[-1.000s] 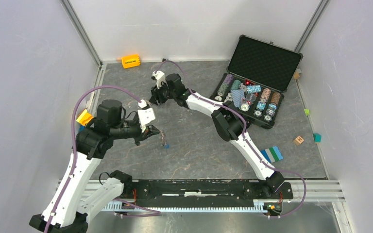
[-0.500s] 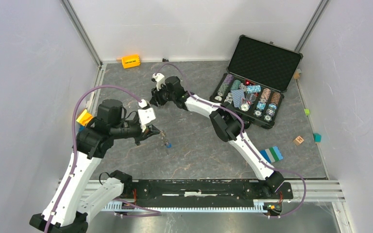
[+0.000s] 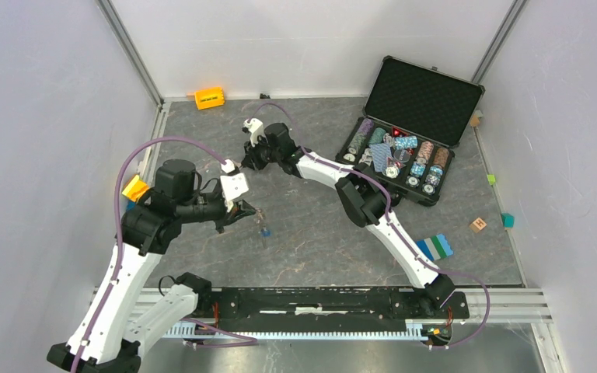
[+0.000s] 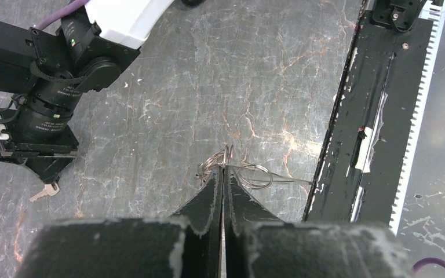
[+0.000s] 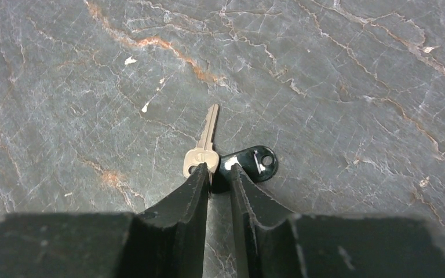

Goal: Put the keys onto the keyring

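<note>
The left arm (image 3: 116, 286) and right arm (image 3: 402, 242) have white link shells and black joint housings. A purple cable (image 3: 167, 139) runs along each. A white bracket (image 3: 235, 186) caps each wrist. The end effector fingers (image 5: 179, 214) are matte black and tapered, with scuffed pale edges.

Top camera: high, behind arm bases (image 3: 439, 290), looking down on whole worktop (image 3: 311, 249). Wrist cameras: close above it, facing down; both catch the same brass key (image 5: 204, 142).

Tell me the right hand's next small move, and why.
Probably close the right hand fully: its fingertips, slightly apart, straddle where the brass key and black-headed key meet on the table. The left hand holds the wire keyring.
</note>
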### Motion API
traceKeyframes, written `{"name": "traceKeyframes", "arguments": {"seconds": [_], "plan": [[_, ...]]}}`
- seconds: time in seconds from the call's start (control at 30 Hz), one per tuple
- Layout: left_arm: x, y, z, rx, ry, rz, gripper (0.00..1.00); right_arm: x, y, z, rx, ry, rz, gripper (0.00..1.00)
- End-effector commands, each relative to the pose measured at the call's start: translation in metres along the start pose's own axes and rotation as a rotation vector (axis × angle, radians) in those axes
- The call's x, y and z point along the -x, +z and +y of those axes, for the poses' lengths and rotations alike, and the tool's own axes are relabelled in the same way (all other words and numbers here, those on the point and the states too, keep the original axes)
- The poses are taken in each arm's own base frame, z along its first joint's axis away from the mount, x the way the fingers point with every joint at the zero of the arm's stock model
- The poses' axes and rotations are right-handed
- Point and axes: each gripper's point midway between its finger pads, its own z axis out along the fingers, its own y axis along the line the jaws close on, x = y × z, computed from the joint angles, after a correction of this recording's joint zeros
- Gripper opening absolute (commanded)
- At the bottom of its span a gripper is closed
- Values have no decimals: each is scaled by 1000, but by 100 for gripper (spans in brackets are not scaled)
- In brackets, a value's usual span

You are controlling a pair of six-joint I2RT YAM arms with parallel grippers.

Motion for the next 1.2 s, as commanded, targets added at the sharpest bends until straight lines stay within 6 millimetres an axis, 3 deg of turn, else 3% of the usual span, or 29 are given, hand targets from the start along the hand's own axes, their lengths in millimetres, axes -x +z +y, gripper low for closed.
{"name": "traceKeyframes", "arguments": {"seconds": [0.0,0.47,0.63,0.77,0.97,1.17], "plan": [[11,-4,-4,-12,12,-47,2,15,-13,13,37,-25,14,24],[10,-4,-3,-2,21,-43,2,20,-19,22,78,-26,8,8],[8,-4,-1,8,24,-34,2,33,-26,25,98,-24,-7,0],[10,-3,3,14,25,-29,2,43,-39,26,120,-25,-9,0],[21,-3,10,18,20,-33,2,63,-83,27,165,-66,-2,0],[33,2,27,61,11,-49,2,70,-169,36,269,-140,-11,0]]}}
